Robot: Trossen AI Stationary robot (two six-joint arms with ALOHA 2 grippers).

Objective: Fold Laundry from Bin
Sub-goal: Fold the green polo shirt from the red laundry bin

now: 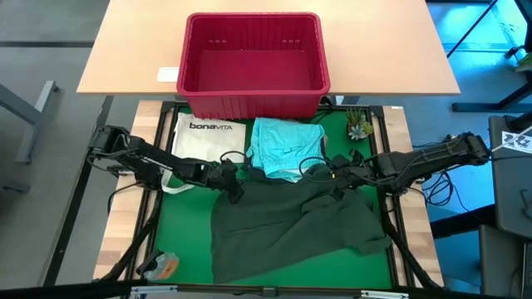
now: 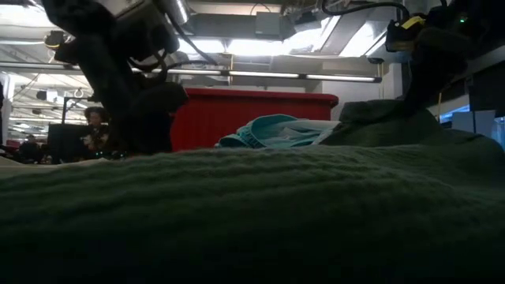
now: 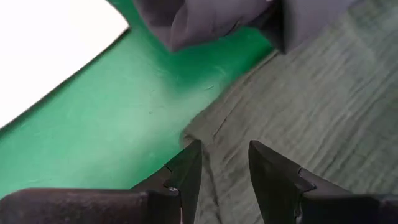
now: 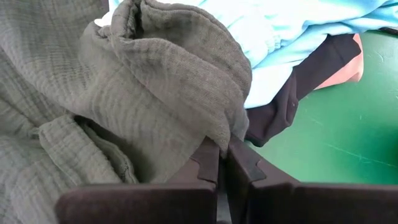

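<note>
Both arms reach inward, low, toward mid-scene. The left claw (image 3: 224, 168) has its fingers parted. The right claw (image 4: 222, 163) is pinched closed on cloth.

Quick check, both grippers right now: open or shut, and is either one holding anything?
Left gripper: open, fingers apart just over the edge of the dark green garment, gripping nothing.
Right gripper: shut on a bunched fold of the dark green garment.

laundry (image 1: 291, 220) before bin (image 1: 252, 104)
</note>
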